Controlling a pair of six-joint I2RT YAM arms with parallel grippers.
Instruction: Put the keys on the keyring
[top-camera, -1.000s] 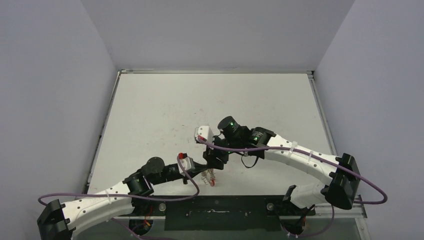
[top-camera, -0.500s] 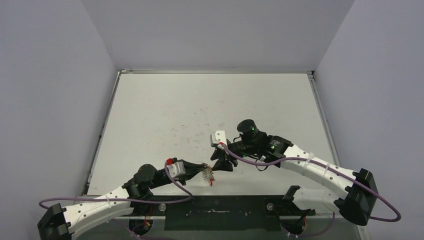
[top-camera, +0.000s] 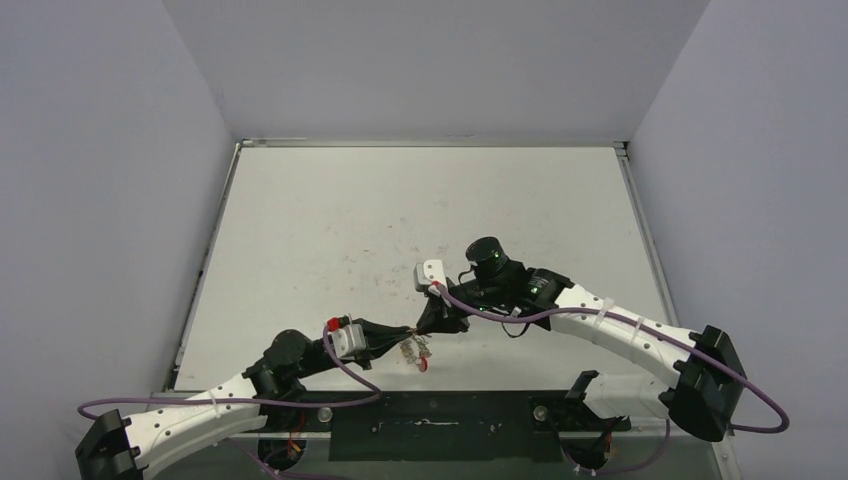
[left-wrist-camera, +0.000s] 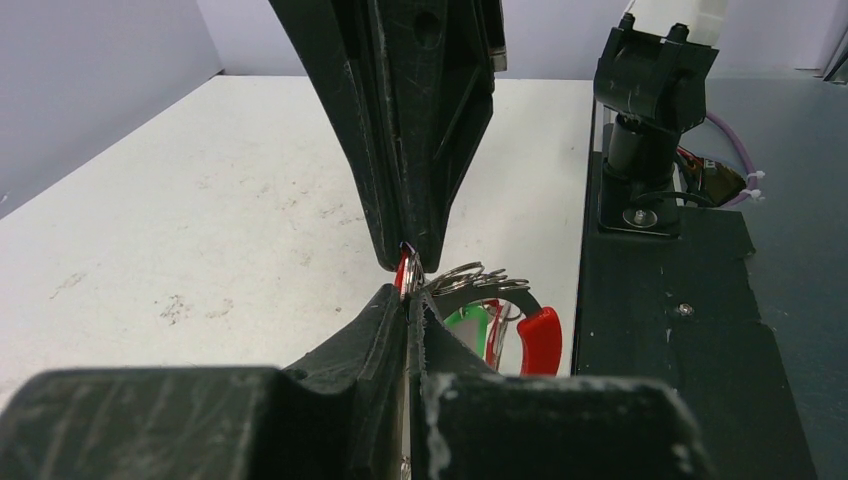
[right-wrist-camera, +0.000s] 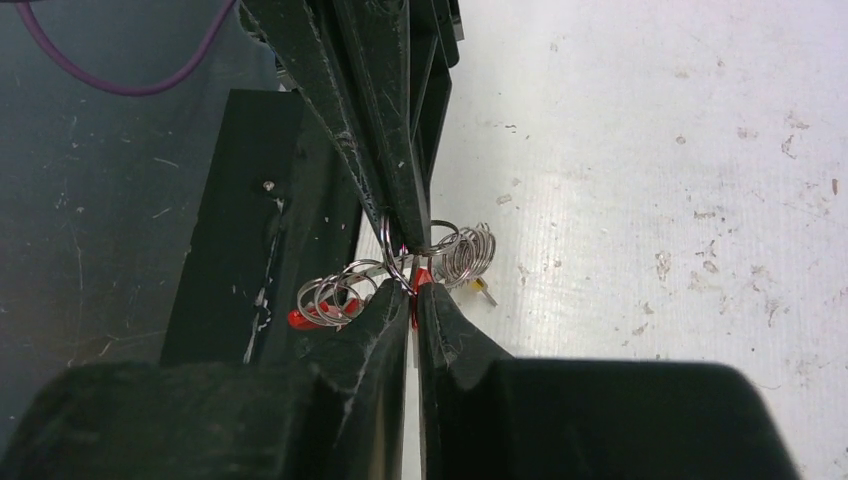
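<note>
— Grippers, nearest first: how many, and how do they stand?
— Two. The left gripper (left-wrist-camera: 408, 300) has its fingers pressed together on the wire of the keyring (right-wrist-camera: 388, 250). The right gripper (right-wrist-camera: 413, 292) meets it tip to tip, closed to a slit on the same wire, with a red bit in the pinch.
— Where is the ring?
— Lower centre of the top view, between both sets of tips, near the front edge of the table (top-camera: 420, 210). Whether it touches the surface I cannot tell.
— Keys?
— The keys (left-wrist-camera: 465, 322) hang in one bunch under the pinch, too tangled to count. Tags: one green, one yellowish, and red in two places, with several small silver loops among them.
— And around them?
— One black base plate (left-wrist-camera: 680, 330) sits just beside the bunch, at the right of the left wrist view. Two purple cables (top-camera: 500, 318) run one along each arm. In each wrist view the opposite fingers hang down from the upper edge and hide what lies behind the ring. Farther back is scuffed white tabletop, then three pale walls (top-camera: 430, 60).
</note>
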